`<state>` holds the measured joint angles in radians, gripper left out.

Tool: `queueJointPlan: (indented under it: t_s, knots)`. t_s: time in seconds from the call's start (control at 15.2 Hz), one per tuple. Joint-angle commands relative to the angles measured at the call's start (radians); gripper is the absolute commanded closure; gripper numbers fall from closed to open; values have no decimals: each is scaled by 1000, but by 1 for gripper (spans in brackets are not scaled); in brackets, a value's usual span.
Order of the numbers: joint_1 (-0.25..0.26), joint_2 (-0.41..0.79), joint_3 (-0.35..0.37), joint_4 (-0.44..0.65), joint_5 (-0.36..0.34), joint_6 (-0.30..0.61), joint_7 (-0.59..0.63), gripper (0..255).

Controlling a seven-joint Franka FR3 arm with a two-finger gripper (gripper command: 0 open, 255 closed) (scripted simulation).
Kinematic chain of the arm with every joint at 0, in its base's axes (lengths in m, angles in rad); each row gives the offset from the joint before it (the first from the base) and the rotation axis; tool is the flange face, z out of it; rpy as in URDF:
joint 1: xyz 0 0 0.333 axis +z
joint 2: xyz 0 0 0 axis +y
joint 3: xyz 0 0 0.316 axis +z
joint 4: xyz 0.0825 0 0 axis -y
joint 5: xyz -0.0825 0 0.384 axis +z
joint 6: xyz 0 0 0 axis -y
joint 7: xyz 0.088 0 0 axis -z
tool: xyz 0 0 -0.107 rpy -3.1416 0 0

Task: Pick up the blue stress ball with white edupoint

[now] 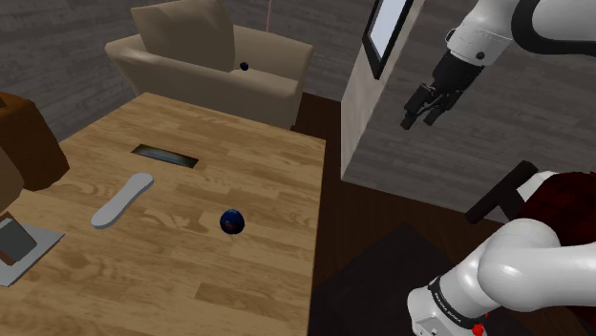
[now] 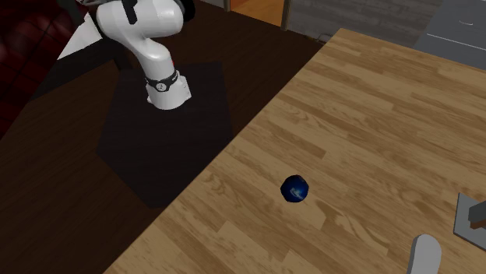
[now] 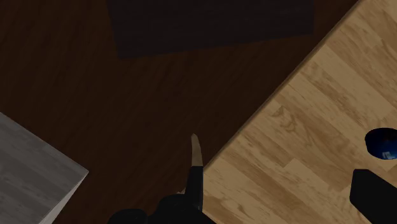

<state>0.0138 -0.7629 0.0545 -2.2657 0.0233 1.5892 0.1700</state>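
The dark blue ball [image 1: 232,221] rests on the light wooden table [image 1: 248,162], near the edge closest to the stand. It also lies alone on the planks [image 2: 295,188] in the second exterior view, and past the right fingertip [image 3: 382,142] in the wrist view. My black gripper [image 1: 420,119] hangs high in the air off the table, above the dark floor and beside the grey pillar [image 1: 382,124]. Its fingers [image 3: 196,172] stand wide apart with nothing between them, so the gripper [image 3: 283,191] is open. The ball is well away from it.
On the table lie a long pale flat object [image 1: 122,199], a dark flat slab [image 1: 164,155] and a grey item [image 1: 19,246] at the shoulder view's left edge. A beige armchair [image 1: 205,57] stands behind the table. A dark mat [image 2: 167,140] lies under the arm's base.
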Motion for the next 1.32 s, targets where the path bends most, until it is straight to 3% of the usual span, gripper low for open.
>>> queueJointPlan:
  t_s: [0.0, 0.66, 1.25]
  knots:
    - [0, 0, 0, 0, 0, 0, 0, 0]
    - [35, 332, 148, 96, 29, 118, 133, 0]
    - [69, 677, 257, 271, -12, 173, 266, 0]
